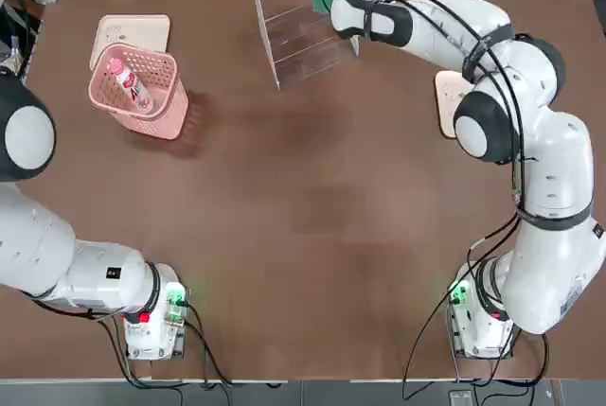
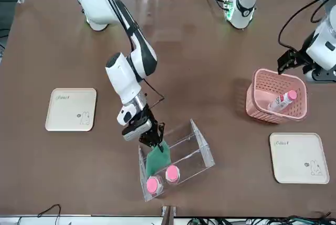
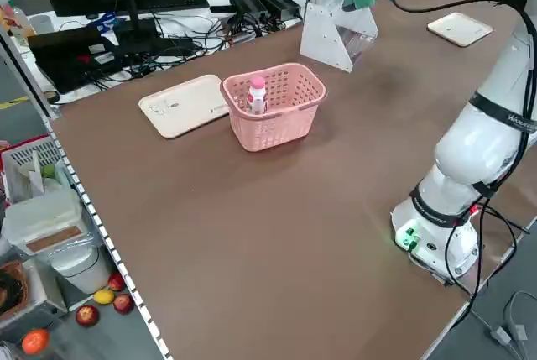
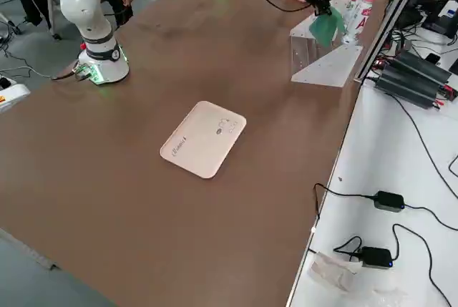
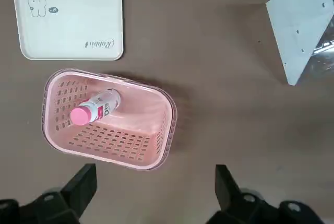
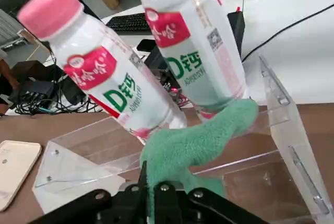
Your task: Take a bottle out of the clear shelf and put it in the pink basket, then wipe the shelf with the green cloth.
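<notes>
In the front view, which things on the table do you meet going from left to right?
Cream tray → clear shelf with the green cloth in the right gripper → pink basket holding a bottle → second cream tray.

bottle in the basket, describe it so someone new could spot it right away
Start from the pink basket beside a cream tray on the brown table, under the open left gripper. Leaning inside is the bottle: slim, white, with a pink cap. The two similar bottles stand upright in the clear shelf; this is the only one in the basket.
</notes>
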{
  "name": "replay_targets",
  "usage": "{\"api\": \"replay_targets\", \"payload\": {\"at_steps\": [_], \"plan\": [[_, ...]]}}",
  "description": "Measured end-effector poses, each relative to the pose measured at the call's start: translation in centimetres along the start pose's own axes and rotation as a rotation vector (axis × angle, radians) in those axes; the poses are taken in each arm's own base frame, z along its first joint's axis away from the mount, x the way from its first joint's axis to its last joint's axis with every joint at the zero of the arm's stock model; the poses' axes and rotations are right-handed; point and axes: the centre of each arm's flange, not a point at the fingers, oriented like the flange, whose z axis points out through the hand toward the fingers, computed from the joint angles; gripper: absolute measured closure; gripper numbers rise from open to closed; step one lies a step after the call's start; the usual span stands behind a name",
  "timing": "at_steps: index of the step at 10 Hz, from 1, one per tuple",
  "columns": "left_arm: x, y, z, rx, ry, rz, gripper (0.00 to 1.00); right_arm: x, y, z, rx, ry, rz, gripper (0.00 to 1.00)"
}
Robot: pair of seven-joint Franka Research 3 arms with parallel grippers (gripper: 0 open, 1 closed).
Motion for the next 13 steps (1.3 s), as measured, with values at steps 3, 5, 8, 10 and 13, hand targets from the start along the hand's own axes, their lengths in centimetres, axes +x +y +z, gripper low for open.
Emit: {"api": "replay_targets", "payload": {"at_steps": [3,5,8,10,13], "plan": [[0.0,0.2,-0.1,-0.008,0.001,0.003,0.0,-1.4,-0.1,1.0,-0.001,0.003,-0.008,0.96],[-0.1,0.5,-0.2,-0.015,0.003,0.007,0.0,-2.7,-0.5,1.8,0.001,-0.006,-0.016,0.96],[-0.1,0.6,-0.3,-0.02,0.003,0.008,0.0,-4.0,0.1,3.0,-0.008,-0.013,-0.02,0.96],[-0.1,0.6,-0.3,-0.021,0.004,0.008,0.0,-4.3,0.1,3.2,-0.008,-0.017,-0.019,0.96],[-0.5,0.7,-1.4,-0.023,0.026,0.011,0.0,-5.4,-1.0,3.7,0.003,-0.027,-0.025,0.96]]}}
